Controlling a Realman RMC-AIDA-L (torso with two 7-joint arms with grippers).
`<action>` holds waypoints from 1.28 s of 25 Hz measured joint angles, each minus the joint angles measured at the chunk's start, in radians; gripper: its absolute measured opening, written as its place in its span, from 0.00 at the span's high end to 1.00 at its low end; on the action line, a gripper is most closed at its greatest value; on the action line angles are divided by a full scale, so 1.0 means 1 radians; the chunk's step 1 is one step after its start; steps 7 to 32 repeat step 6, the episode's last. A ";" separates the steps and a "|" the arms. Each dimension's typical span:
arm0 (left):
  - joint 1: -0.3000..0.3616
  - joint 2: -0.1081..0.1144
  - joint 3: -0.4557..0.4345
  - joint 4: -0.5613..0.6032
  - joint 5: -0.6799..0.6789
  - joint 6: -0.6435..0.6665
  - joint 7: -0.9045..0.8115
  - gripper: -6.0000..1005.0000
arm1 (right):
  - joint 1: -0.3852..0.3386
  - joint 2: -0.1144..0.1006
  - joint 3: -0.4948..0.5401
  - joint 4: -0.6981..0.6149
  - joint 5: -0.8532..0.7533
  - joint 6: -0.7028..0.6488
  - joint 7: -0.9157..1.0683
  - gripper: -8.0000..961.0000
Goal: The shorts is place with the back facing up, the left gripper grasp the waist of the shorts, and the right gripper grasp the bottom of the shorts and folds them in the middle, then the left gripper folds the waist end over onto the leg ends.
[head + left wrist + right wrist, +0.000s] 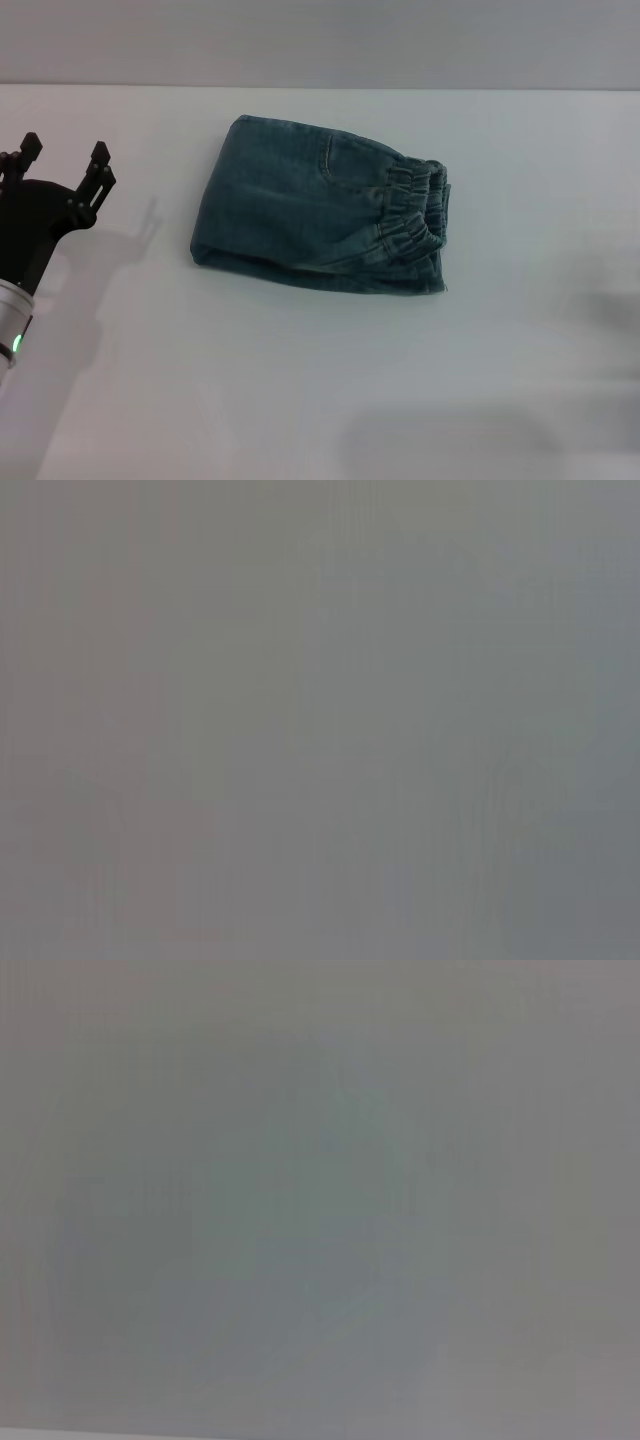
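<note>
Shorts (pixel 310 215): blue denim, lying as a compact folded bundle on the white table (pixel 300 400), nearer the far edge than the near one and slightly left of the table's middle; nothing is touching them.

Left claw (pixel 62 162): seen at the left edge of the table, well apart from the shorts; its two black fingers are spread apart and nothing is held between them. A green light is seen on the arm below it.

Fold edge: a smooth rounded fold forms the left side of the bundle, with several layers stacked along the near side.

Waist of the shorts (pixel 415 215): the ruffled elastic band is seen at the right end of the bundle, lying on top of the other layers.

Leg ends: not made out; they are judged to be hidden beneath the waist end.

Right claw: not seen in any view, so its state is not shown.

Wrist views: only featureless grey is shown in both.

Progress: both folds are judged to be done, since the waistband is laid over at one end and the bundle is reduced to about a quarter.

Left to do: apparently nothing beyond the arms being kept clear.
</note>
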 joint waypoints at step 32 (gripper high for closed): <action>0.007 -0.001 -0.001 0.000 0.000 0.000 -0.001 0.21 | 0.005 0.000 -0.008 -0.003 0.000 0.001 0.002 0.36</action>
